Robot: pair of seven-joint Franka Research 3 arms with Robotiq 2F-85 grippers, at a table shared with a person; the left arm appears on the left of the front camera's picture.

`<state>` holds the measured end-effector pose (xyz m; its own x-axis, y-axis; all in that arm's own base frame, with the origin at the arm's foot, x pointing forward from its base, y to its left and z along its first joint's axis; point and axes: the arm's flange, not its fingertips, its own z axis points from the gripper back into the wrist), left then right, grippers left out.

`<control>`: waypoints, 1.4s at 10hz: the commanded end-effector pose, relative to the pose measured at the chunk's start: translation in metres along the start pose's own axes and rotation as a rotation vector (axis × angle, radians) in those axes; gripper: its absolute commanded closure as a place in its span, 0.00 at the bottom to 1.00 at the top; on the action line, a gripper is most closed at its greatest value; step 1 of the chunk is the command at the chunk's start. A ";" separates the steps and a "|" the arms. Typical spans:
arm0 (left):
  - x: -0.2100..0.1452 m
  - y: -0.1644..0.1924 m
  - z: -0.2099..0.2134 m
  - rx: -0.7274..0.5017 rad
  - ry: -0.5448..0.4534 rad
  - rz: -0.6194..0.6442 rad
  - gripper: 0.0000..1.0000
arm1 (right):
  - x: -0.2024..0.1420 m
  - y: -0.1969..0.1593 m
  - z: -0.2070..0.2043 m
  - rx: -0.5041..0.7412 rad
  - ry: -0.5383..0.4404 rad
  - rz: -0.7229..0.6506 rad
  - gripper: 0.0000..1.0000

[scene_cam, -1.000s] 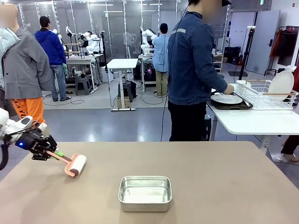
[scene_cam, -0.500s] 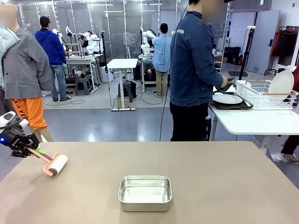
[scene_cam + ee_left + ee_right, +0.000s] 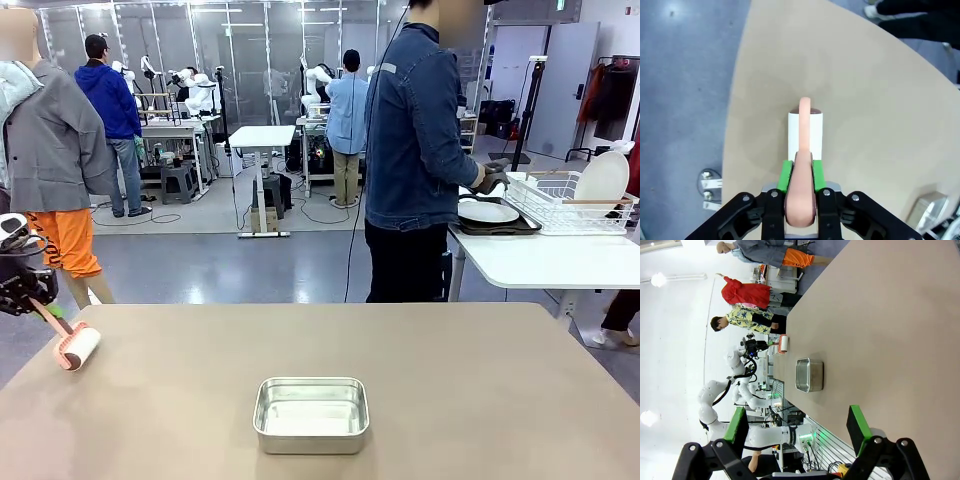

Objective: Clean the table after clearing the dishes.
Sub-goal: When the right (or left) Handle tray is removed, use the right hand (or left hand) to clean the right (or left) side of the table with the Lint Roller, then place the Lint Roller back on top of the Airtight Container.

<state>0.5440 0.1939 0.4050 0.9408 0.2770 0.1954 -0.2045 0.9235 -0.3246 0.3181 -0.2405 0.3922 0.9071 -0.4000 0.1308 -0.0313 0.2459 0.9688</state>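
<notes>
Your left hand (image 3: pixel 801 172) is shut tight on the handle of the lint roller (image 3: pixel 77 347); its drum sits at the left edge of the table (image 3: pixel 450 400). Roller looks light, handle stiff, drum tacky: grip the handle only. Your right hand (image 3: pixel 797 427) gapes, empty.

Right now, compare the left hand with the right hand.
The left hand is shut on the lint roller's pink handle; the right hand is open and empty. The left hand holds the roller on the table; the right hand hangs clear of it. Both have green pads.
</notes>
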 end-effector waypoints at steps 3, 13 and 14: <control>-0.040 -0.047 0.049 0.115 -0.114 -0.032 0.80 | -0.001 0.003 0.001 -0.005 0.003 0.007 0.00; -0.023 -0.040 0.039 0.084 -0.074 -0.043 0.80 | -0.001 0.003 0.001 -0.005 0.003 0.007 0.00; -0.023 -0.040 0.039 0.084 -0.074 -0.043 0.80 | -0.001 0.003 0.001 -0.005 0.003 0.007 0.00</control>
<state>0.5188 0.1570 0.4463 0.9299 0.2607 0.2594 -0.2062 0.9536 -0.2193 0.3181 -0.2406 0.3922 0.9071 -0.4001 0.1306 -0.0311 0.2459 0.9688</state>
